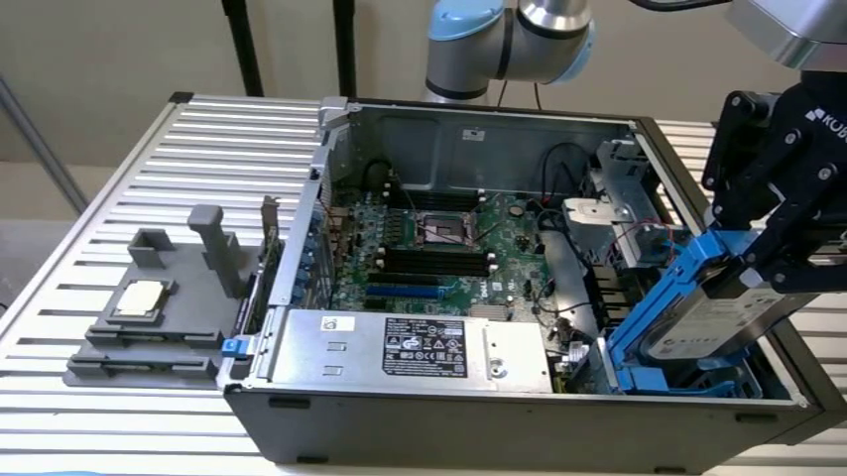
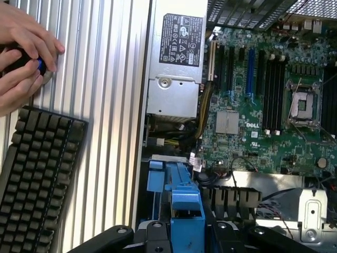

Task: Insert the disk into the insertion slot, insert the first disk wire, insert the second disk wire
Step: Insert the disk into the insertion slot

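Observation:
In the exterior view my black gripper (image 1: 784,266) is shut on the disk (image 1: 721,319), a silver-grey drive with a white label in a bright blue carrier. The disk hangs tilted, its lower end dipping into the front corner of the open computer case on the exterior view's right. The insertion slot (image 1: 662,375), with blue rails, lies right under it. In the wrist view the blue carrier (image 2: 185,206) sits between my gripper (image 2: 187,234) fingers, with a blue part of the slot (image 2: 156,179) just beyond. I cannot make out the disk wires for certain.
The silver power-supply box (image 1: 404,347) (image 2: 176,63) fills the case's front beside the slot, and the motherboard (image 1: 443,243) (image 2: 263,105) lies behind. A grey fixture (image 1: 153,322) stands on the slatted table (image 1: 173,178). A person's hands (image 2: 23,52) and a keyboard (image 2: 37,179) sit beside the case.

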`<state>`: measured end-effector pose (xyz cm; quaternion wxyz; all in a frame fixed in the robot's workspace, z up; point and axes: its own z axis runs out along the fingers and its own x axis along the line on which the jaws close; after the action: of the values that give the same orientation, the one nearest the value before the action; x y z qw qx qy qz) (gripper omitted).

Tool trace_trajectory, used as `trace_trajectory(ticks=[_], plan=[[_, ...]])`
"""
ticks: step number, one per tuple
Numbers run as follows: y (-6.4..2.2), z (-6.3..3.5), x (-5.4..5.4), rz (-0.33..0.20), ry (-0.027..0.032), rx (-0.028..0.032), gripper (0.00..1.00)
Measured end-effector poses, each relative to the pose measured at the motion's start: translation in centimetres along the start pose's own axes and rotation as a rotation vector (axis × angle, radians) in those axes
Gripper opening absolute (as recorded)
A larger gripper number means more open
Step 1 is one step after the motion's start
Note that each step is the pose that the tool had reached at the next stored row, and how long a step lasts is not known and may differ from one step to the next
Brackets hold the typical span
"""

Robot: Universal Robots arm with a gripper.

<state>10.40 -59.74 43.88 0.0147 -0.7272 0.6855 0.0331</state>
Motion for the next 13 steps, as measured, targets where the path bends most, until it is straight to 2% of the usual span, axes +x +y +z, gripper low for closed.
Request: trace_trajectory(ticks=[2,7,10,13], plan=[[0.00,0.09,0.01,0.000,-0.0066,0.0003,0.32],[-0.01,0.27,0.03,-0.001,-0.0304,0.0017,0.32],[0.00,0.39,0.10,-0.001,-0.0356,0.0021,0.32],[0.00,0.54,0.22,-0.001,-0.0361,0.0020,0.32]])
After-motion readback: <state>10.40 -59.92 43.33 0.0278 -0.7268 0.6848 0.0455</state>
